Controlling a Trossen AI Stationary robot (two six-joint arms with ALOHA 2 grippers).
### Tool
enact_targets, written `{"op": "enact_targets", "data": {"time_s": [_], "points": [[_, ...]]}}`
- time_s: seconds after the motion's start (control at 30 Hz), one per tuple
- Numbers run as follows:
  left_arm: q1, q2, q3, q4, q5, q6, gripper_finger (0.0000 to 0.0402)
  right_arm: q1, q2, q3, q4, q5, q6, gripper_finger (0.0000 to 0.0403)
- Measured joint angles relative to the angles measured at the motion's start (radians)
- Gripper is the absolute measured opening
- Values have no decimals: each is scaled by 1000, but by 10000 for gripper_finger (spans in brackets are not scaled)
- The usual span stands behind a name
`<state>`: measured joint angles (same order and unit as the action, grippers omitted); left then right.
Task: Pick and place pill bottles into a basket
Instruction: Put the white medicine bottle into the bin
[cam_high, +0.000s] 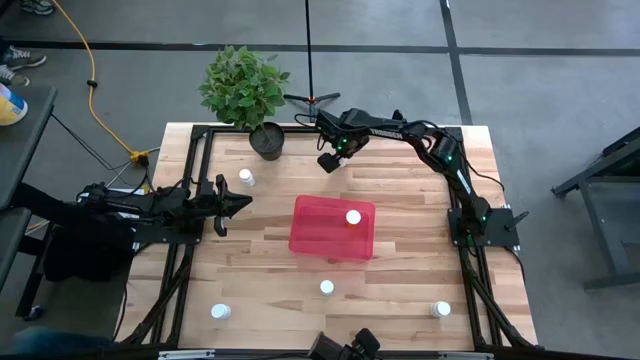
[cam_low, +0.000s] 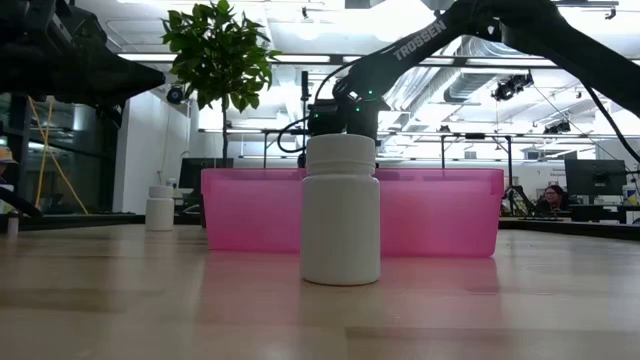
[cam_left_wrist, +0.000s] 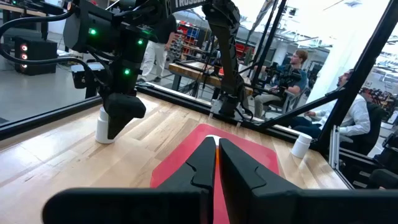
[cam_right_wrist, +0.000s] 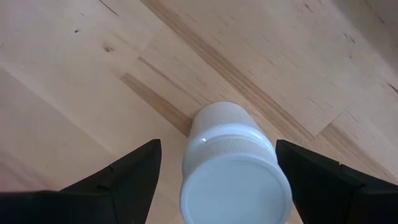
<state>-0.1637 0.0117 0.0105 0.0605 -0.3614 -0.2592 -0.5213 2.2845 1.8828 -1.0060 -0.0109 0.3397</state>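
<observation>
Bottles are small white cylinders with ribbed round white caps. Five show from above: one by the left gripper (cam_high: 240, 201), whose fingers are pressed together holding nothing; one front-left (cam_high: 220, 312); one just before the basket (cam_high: 327, 288); one upright inside the pink basket (cam_high: 310, 235); one front-right (cam_high: 441, 309). A sixth (cam_right_wrist: 233, 171) stands between the right gripper's (cam_high: 328, 161) wide-spread, empty fingers.

Def robotics lab/workshop: exposed ceiling ducts (cam_low: 470, 85), ppl seated at workbenches (cam_left_wrist: 292, 71), monitors (cam_low: 594, 178), concrete floor (cam_high: 540, 90) w/ cables.
</observation>
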Motion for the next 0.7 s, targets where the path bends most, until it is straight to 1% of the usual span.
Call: {"op": "enact_targets", "data": {"time_s": [0.37,0.57,0.7], "points": [[0,0,0,0,0,0,58,0,0,0,-18,-1,0,301],[0,0,0,0,0,0,58,0,0,0,-18,-2,0,263],[0,0,0,0,1,0,58,0,0,0,-18,-26,0,232]]}}
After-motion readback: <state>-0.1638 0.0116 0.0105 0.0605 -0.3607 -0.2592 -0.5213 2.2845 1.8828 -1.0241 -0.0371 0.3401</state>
